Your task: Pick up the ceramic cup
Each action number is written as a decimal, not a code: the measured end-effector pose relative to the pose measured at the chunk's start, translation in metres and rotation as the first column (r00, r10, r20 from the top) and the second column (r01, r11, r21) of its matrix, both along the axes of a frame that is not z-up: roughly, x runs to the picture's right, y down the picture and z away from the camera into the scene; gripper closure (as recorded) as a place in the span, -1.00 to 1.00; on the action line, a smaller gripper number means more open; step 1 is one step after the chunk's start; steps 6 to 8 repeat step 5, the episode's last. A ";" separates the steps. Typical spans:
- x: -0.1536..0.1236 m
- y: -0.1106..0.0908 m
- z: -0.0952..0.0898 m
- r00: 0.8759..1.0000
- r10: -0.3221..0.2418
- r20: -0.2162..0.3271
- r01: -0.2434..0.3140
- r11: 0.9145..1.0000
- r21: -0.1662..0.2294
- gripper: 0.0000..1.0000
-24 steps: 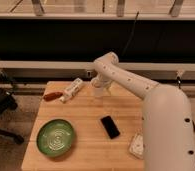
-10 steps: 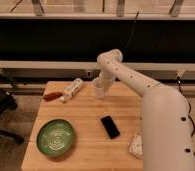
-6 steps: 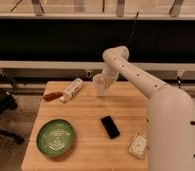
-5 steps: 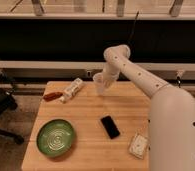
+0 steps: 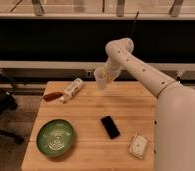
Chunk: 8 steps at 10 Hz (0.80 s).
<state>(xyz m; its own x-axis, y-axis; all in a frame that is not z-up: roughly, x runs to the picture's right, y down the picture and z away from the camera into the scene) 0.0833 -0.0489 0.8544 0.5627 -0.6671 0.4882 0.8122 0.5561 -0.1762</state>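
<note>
I have the gripper (image 5: 104,77) closed around the ceramic cup (image 5: 101,80), holding it lifted clear above the far edge of the wooden table (image 5: 91,107), with the white tube-shaped bottle (image 5: 72,89) left of the cup, the black phone (image 5: 110,127) and green plate (image 5: 55,138) nearer me.

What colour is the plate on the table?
Green, with ringed grooves, in the camera view; the tool is at the cup.

The wooden table (image 5: 91,107) bears a green plate (image 5: 55,137), a black phone (image 5: 110,127), a white tube-shaped bottle (image 5: 72,89), and a small packet (image 5: 138,145); the hand (image 5: 102,80) hangs above.
</note>
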 end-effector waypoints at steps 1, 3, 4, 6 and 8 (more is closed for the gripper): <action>0.003 -0.004 -0.005 1.000 0.004 0.004 -0.004 1.000 0.005 1.00; 0.007 0.003 -0.009 1.000 -0.006 0.010 0.006 1.000 -0.004 1.00; 0.007 0.003 -0.010 1.000 -0.010 0.012 0.010 1.000 -0.002 1.00; 0.007 0.001 -0.012 1.000 -0.012 0.015 0.012 1.000 0.000 1.00; 0.007 0.001 -0.012 1.000 -0.012 0.015 0.012 1.000 0.000 1.00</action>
